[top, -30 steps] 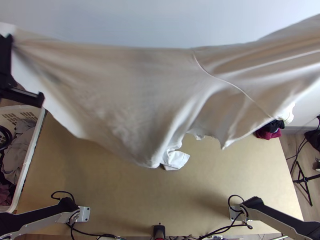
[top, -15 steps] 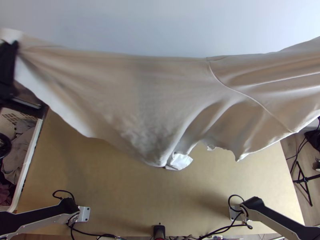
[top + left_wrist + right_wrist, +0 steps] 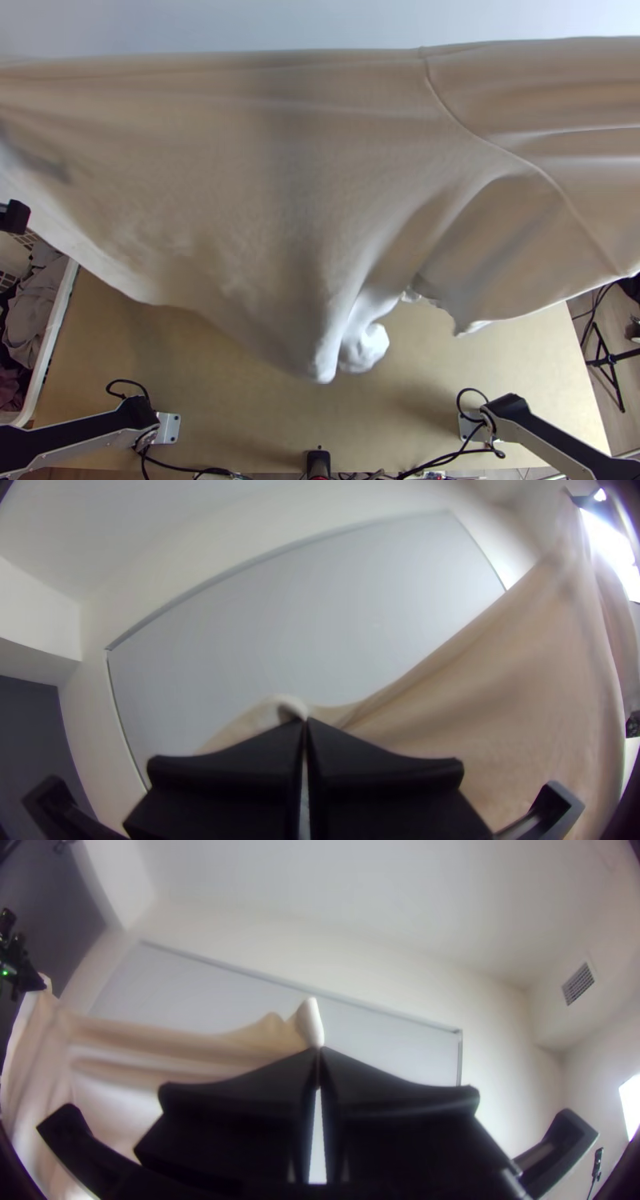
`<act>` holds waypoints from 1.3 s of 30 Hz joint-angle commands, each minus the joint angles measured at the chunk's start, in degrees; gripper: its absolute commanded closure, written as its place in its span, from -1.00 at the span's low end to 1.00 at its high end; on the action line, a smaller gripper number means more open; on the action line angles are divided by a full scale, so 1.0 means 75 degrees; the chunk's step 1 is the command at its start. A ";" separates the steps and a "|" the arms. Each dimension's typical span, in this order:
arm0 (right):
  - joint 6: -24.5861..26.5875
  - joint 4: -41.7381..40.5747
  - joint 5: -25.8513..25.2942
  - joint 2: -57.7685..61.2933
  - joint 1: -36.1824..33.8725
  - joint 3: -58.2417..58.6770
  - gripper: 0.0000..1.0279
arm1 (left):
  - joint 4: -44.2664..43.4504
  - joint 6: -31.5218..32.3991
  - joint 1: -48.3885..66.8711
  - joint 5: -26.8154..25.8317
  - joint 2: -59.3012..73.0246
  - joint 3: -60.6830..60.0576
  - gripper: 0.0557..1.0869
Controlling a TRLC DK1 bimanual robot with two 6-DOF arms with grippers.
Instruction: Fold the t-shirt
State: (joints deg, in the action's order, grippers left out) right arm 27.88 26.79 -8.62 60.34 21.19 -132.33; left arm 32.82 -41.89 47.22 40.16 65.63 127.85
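Note:
Part of my left gripper (image 3: pixel 14 217) shows at the top view's left edge, beside the t-shirt. The pale t-shirt (image 3: pixel 240 160) hangs stretched between both grippers above the table, its upper edge nearly straight and its lower part drooping in folds. In the left wrist view my left gripper (image 3: pixel 306 724) is shut on one end of the t-shirt (image 3: pixel 520 700). My right gripper (image 3: pixel 319 1052) is shut on a bunched end of the t-shirt (image 3: pixel 153 1060), as the right wrist view shows.
Below the cloth lies the wooden table (image 3: pixel 232 416). A white basket (image 3: pixel 60 316) holding clothes stands by its left side. Both arms' bases stand at the near edge, with cables beside them. A black tripod (image 3: pixel 608 360) stands on the floor at the right.
The t-shirt covers more of the top view, and its lowest tip has moved toward the table's near edge. My left gripper has shifted farther out past the view's left edge.

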 commanded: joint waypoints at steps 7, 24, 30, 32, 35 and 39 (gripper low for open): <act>-0.0155 -0.0021 0.0165 -0.0193 -0.0083 0.0101 0.95 | 0.0382 -0.0192 0.0126 0.0094 -0.0031 0.0051 0.93; -0.1549 0.2042 0.0236 -0.0404 -0.0107 0.0723 0.95 | 0.2152 0.1320 0.0161 0.0094 -0.0371 -0.0359 0.93; -0.2252 0.2147 0.0236 -0.0029 -0.0025 0.1297 0.95 | 0.1530 0.1472 0.0149 0.0094 -0.0430 -0.1531 0.93; -0.2440 0.2159 0.0236 0.0170 0.0093 0.1437 0.95 | 0.1155 0.1472 0.0172 0.0071 -0.0430 -0.1953 0.93; -0.2721 0.2159 0.0224 0.0510 0.0245 0.1660 0.95 | 0.0523 0.1448 0.0114 0.0012 -0.0477 -0.2668 0.93; -0.3307 0.2136 0.0224 0.1178 0.0268 0.1742 0.95 | -0.0544 0.1448 -0.0296 -0.0257 -0.0465 -0.3594 0.93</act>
State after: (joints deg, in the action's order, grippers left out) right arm 8.82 42.57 -7.03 63.05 22.15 -121.51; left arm 38.48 -31.44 47.90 40.51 62.33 111.28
